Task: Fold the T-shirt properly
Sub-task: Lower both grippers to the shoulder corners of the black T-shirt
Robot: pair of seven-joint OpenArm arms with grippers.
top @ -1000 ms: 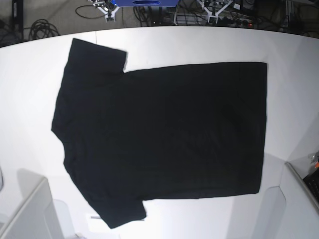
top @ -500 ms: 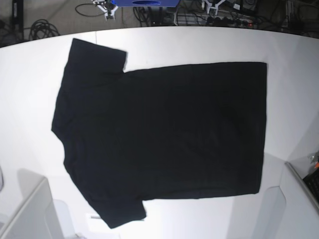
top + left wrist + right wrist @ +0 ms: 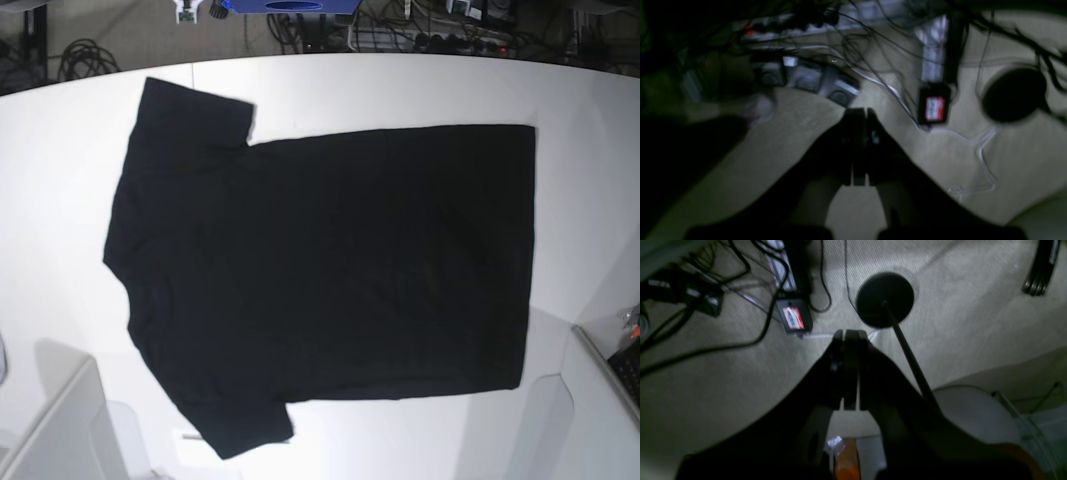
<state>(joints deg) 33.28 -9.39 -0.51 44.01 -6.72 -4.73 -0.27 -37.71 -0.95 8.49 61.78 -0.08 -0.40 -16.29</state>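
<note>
The black T-shirt [image 3: 320, 270] lies spread flat on the white table [image 3: 400, 90] in the base view, its neck and sleeves to the left and its hem to the right. My left gripper [image 3: 860, 115] is shut with nothing between its fingers, hanging over carpeted floor and cables in the left wrist view. Shut and empty too, my right gripper [image 3: 850, 336] points at the floor in the right wrist view. Both gripper tips show at the top edge of the base view, and the T-shirt is out of both wrist views.
Cables and power strips [image 3: 400, 30] lie on the floor behind the table's far edge. A blue box [image 3: 290, 5] sits at the top. Grey housings [image 3: 60, 420] stand at the near corners. A round black stand base [image 3: 885, 300] rests on the carpet.
The T-shirt has not moved. The gripper tips beyond the table's far edge have shifted up towards the top of the base view.
</note>
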